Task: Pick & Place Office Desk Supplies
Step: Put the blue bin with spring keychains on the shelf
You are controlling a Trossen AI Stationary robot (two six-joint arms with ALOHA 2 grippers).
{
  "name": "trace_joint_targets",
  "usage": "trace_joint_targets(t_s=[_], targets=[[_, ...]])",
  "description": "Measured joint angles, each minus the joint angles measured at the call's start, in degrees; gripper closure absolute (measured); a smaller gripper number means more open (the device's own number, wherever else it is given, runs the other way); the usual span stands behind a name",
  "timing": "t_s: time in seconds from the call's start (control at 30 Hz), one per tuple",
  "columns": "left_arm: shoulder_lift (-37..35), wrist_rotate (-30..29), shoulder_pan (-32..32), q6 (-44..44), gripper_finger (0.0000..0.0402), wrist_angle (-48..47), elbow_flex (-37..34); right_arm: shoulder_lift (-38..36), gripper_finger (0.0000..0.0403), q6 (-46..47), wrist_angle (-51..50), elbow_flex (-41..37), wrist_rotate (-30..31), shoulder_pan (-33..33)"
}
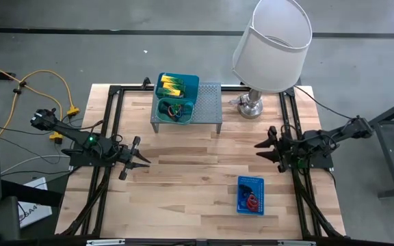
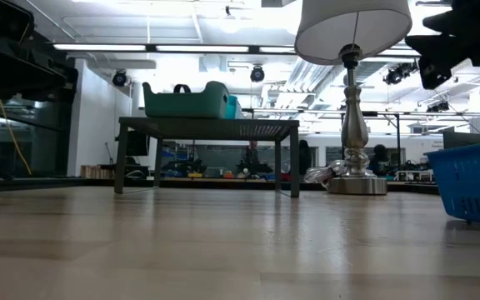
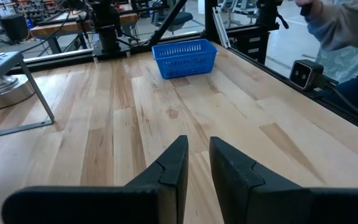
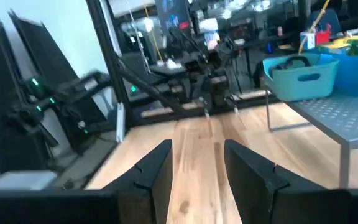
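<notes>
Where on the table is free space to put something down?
Bare wood lies between the left gripper and right gripper, in front of the riser shelf, left of the blue mesh basket. Crowded: the shelf, holding the teal trays, and the lamp beside it.

The left arm comes in from the left edge of the table and lies low over it, pointing to the right. The left gripper hangs above the wood with its fingers a small way apart, a narrow gap between them, and nothing is held. The right arm comes in from the right edge and points to the left. The right gripper is also above the wood, its fingers spread wider, with nothing between them.
</notes>
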Motion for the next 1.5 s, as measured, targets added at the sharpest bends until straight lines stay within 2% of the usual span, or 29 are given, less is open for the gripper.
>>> trace_joint_targets(t_s=[0.13,0.37,0.53,0.7,0.87,1.1,1.3,1.5], targets=[[0.01,0.02,0.00,0.00,0.0341,0.01,0.00,7.62,0.0269,-0.85,-0.32,4.54,0.89,0.00],[0.01,0.00,0.00,0.00,0.0341,0.01,0.00,25.68,0.0269,-2.95,-1.56,15.39,0.91,0.00],[0.01,0.00,0.00,0.00,0.0341,0.01,0.00,37.62,0.0269,-4.00,-8.71,24.94,3.10,0.00],[0.01,0.01,-0.02,0.00,0.0341,0.01,0.00,45.68,0.0269,-3.85,-18.25,31.80,6.38,0.00],[0.01,0.00,0.00,0.00,0.0341,0.01,0.00,50.77,0.0269,-1.26,-24.26,34.39,6.75,0.33],[-0.01,0.00,-0.02,0.00,0.0341,0.01,0.00,53.35,0.0269,2.13,-28.19,35.95,7.36,5.33],[0.01,0.00,-0.02,0.00,0.0341,0.03,0.00,55.46,0.0269,5.01,-29.75,39.28,13.66,12.88],[0.01,0.00,0.00,0.00,0.0341,0.06,0.00,60.65,0.0269,13.16,-36.80,45.43,19.32,20.52]])
